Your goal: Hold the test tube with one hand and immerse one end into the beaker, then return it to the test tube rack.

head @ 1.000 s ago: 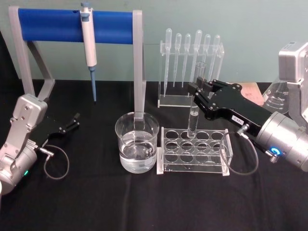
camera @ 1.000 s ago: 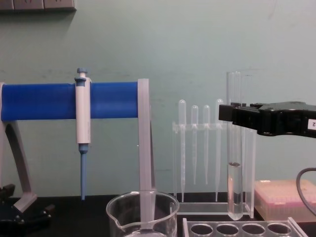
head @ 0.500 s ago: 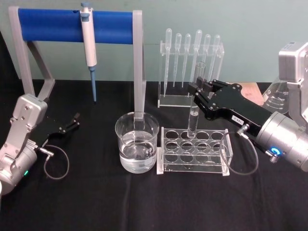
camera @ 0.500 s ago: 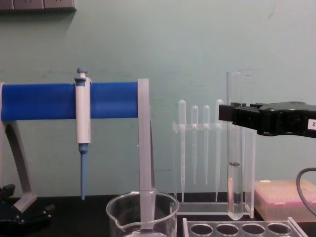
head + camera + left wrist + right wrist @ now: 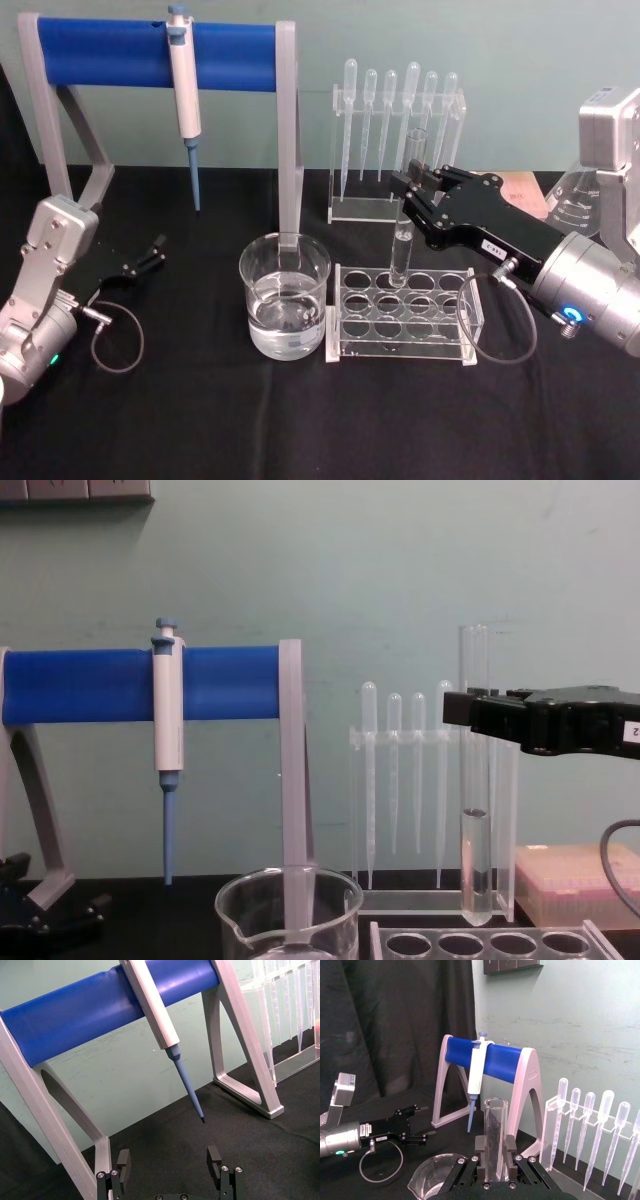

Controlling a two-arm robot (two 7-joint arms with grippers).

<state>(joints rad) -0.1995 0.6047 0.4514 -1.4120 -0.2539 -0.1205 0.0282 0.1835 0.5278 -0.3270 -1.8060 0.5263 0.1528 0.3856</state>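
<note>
Staying put, right end effector (image 5: 405, 197) grips test tube (image 5: 401, 255).

Tube (image 5: 401, 255): clear glass, smooth, glossy.
Beaker (image 5: 262, 300): clear glass, glossy, with bright glints along the rim.
Rack (image 5: 400, 348): clear plastic, glossy.
Right gripper (image 5: 406, 202): matt black fingers, plastic by the look; silver metal wrist with a satin sheen.
Table cover (image 5: 200, 420): black cloth, matt.
Stand (image 5: 110, 50): smooth blue bar, matt grey legs.
Pipette (image 5: 183, 90): smooth white and blue plastic.
Droppers (image 5: 390, 110): translucent plastic, slightly cloudy.
Wall (image 5: 400, 570): pale green, matt, faintly scuffed.
</note>
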